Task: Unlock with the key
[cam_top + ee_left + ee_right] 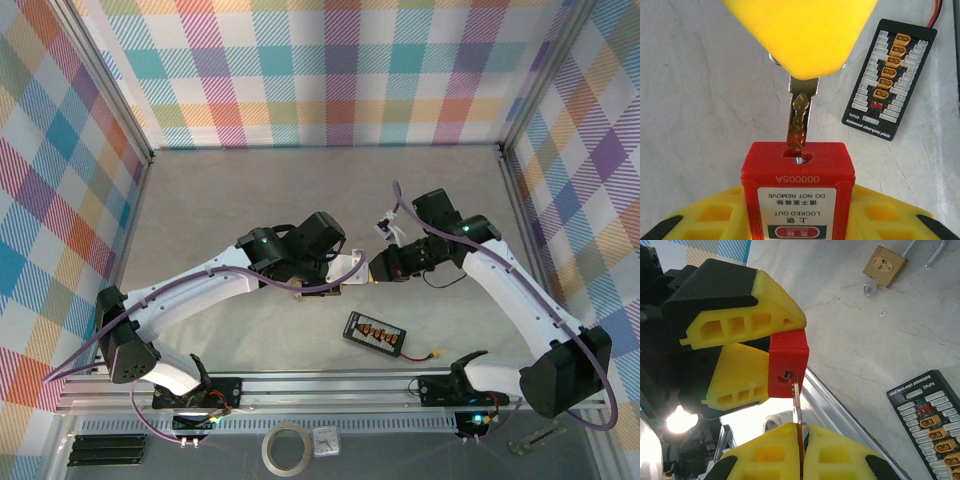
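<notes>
A red lockout padlock [797, 170] with a "LOCKED OUT" label sits clamped between the yellow fingers [705, 217] of my left gripper [797, 212], keyhole face pointing away from the wrist. In the right wrist view the padlock [787, 362] is held above my right gripper [801, 440], which is shut on the bow of a brass key [798, 400]. The key [801, 122] has its tip at the keyhole slot, slightly tilted; how deep it sits I cannot tell. Both grippers meet mid-table, left gripper [342, 270] facing right gripper [378, 268].
A black charging board [375, 333] with yellow connectors lies just in front of the grippers. A small brass padlock [884, 266] rests on the grey table beneath the left gripper. A tape roll [285, 448] lies below the front rail. Checked walls enclose the table.
</notes>
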